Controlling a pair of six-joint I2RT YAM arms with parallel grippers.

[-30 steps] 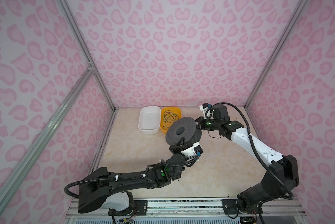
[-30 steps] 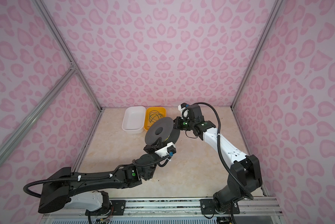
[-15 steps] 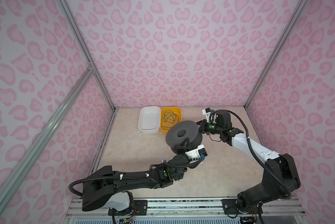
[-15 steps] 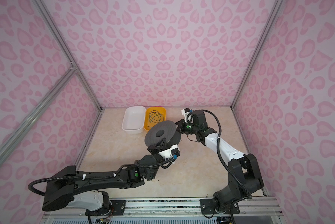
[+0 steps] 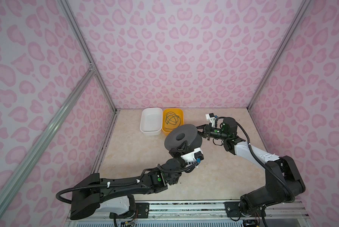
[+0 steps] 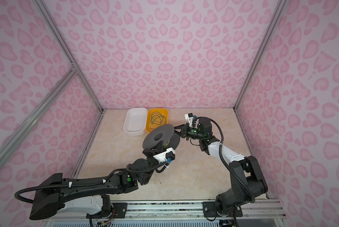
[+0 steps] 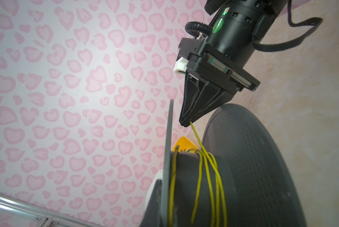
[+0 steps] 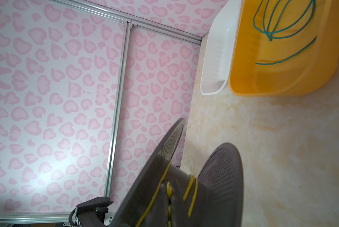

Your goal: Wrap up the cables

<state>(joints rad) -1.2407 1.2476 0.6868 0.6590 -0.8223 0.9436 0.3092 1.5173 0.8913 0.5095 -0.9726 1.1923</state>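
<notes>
- Spool held tilted over the table: our left gripper is clamped on the rim of one dark grey flange.
- Our right gripper is pinched tight on the yellow cable. The left wrist view shows the wire leaving the very tips and running down to the hub.
- Several yellow turns sit on the hub between the two flanges. They are loosely spaced, with one strand apart from the rest, close to one flange.
- The green cable lies in loose loops in the orange bin at the back, just beside the white bin. Neither gripper touches it.
- Step in hand, as we read it: laying another turn of yellow round the hub.
- To do it well we want light, even tension, so each turn beds down instead of sagging.
- Pull too hard and the thin wire could slip from the tips, or the spool could twist in that edge grip.
- We'd carry the tips round inside the gap between the flanges, clear of both rims, and lay the new turn next to the last.
- The left side should hold the spool steady or roll it to meet the wire.
- Only a short run of free wire shows, so we judge yellow nearly wound. Green is not yet begun.
</notes>
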